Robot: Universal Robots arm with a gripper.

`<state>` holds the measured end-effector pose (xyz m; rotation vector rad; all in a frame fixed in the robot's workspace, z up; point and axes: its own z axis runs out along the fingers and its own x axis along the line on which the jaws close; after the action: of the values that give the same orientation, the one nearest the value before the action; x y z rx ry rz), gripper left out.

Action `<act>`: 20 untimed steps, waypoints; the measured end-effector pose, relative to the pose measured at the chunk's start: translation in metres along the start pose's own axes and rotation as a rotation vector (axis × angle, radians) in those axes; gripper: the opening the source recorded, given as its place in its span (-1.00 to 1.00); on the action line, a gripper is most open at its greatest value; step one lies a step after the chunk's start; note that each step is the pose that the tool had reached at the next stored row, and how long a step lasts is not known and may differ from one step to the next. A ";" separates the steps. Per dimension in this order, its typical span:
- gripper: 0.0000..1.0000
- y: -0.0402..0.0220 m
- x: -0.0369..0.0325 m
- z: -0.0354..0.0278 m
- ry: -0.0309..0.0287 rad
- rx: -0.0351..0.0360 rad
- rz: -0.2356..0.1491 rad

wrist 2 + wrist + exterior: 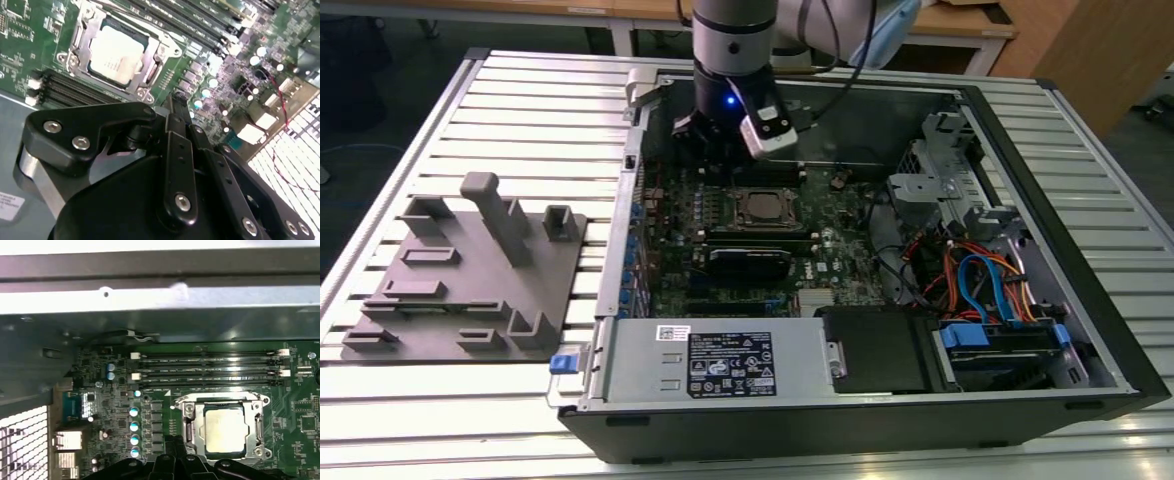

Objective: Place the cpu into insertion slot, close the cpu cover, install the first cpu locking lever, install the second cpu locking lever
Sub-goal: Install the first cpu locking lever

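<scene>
In the upper middle of the exterior view, our gripper [710,140] hangs inside the open computer case [1067,330], just above the socket area. In both wrist views its fingers [175,107] are drawn together with nothing between them. We see the cpu [226,431] seated in the insertion slot [736,222] near the exterior view's centre, on the green motherboard [300,425], with the cpu cover [80,36] lying flat around it.

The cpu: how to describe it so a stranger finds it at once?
Look inside the open computer case, at the green circuit board. Near its middle, beside long black memory slots, the cpu is the only flat, pale silver square.
</scene>
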<state>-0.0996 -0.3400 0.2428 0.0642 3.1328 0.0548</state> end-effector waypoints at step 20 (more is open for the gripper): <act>-0.80 0.0231 0.0087 -0.0056 -0.0006 -0.0007 0.001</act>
<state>-0.1073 -0.3167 0.2491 0.0661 3.1322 0.0560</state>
